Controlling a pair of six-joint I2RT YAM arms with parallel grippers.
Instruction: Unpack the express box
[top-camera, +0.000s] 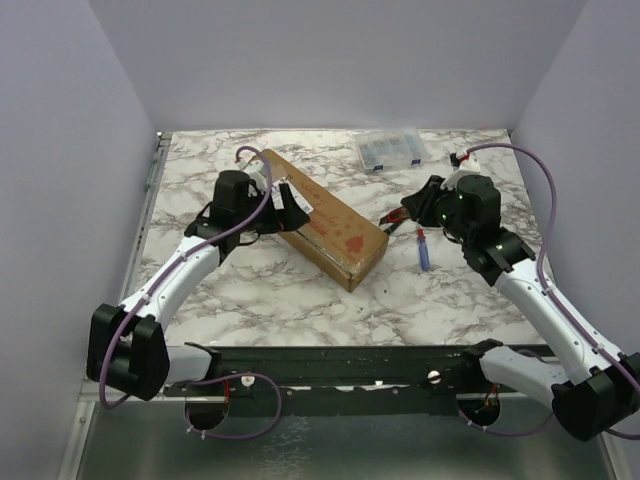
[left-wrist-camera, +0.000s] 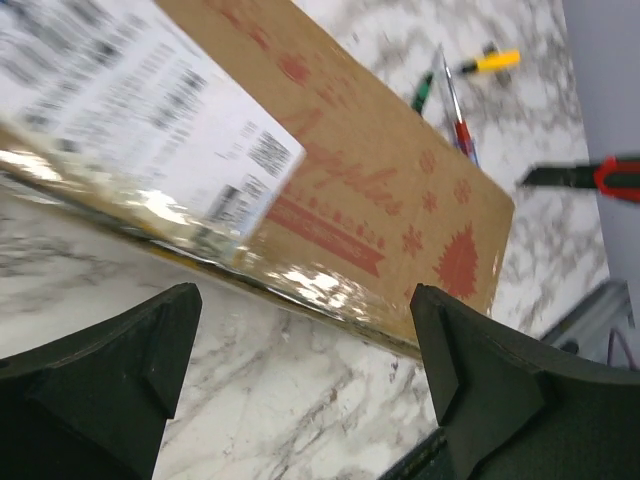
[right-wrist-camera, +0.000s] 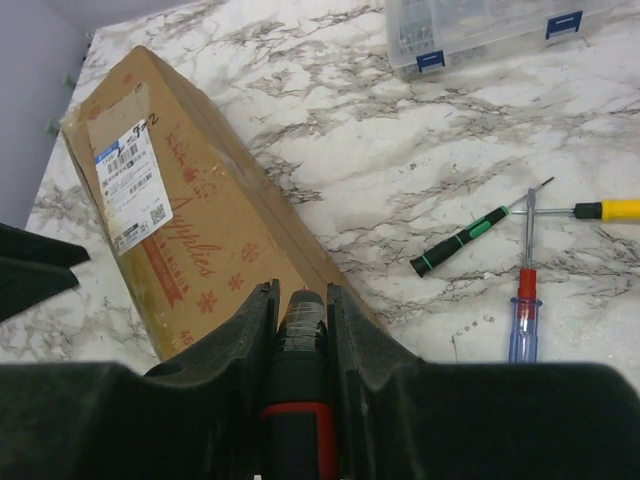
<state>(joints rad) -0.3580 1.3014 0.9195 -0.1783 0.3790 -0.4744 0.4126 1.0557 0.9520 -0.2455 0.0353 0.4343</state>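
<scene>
Brown and long, the express box (top-camera: 325, 215) is lying flat on the marble table (top-camera: 250, 290), a little left of the middle. Its long axis is running diagonally, one short end pointing to the far left corner and the other towards the near right. Its flaps are lying shut. A white shipping label (right-wrist-camera: 130, 180) is sitting on the top face near the far end, and red script and snowflake printing are running along the rest of that face. Glossy yellowish tape (left-wrist-camera: 300, 285) is showing along the lower edge facing the left arm. The left gripper (left-wrist-camera: 305, 300) is hovering just beside the box's left side with its fingers spread wide and nothing between them. The right gripper (right-wrist-camera: 300, 300) is sitting off the box's near right end, its fingers clamping a black tool (right-wrist-camera: 298, 420) with a red band. Three screwdrivers are lying to the right of the box: a green and black one (right-wrist-camera: 465, 240), a yellow-handled one (right-wrist-camera: 610, 210) and a red and blue one (right-wrist-camera: 525, 300). A clear plastic case (top-camera: 392, 150) is resting near the far edge.
</scene>
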